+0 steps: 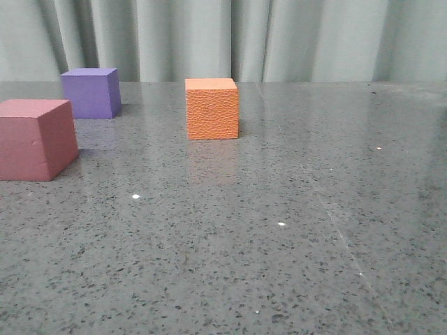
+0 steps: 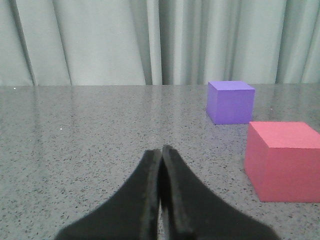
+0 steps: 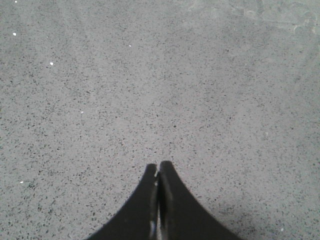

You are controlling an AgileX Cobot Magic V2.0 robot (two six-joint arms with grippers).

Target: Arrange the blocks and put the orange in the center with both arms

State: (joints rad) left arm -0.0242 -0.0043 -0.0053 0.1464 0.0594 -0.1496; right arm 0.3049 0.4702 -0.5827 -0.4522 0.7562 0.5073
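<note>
Three cubes stand on the speckled grey table (image 1: 279,244). The textured orange cube (image 1: 211,109) sits near the middle. The purple cube (image 1: 90,93) is at the back left, and the pink-red cube (image 1: 35,138) is at the left edge, nearer the front. My left gripper (image 2: 161,150) is shut and holds nothing; the pink-red cube (image 2: 285,160) and purple cube (image 2: 231,102) lie ahead of it to one side, apart from it. My right gripper (image 3: 158,166) is shut over bare table, with no cube in its view. Neither gripper shows in the front view.
A pale grey-green curtain (image 1: 223,38) hangs behind the table's far edge. A thin seam line (image 1: 342,237) runs across the tabletop on the right side.
</note>
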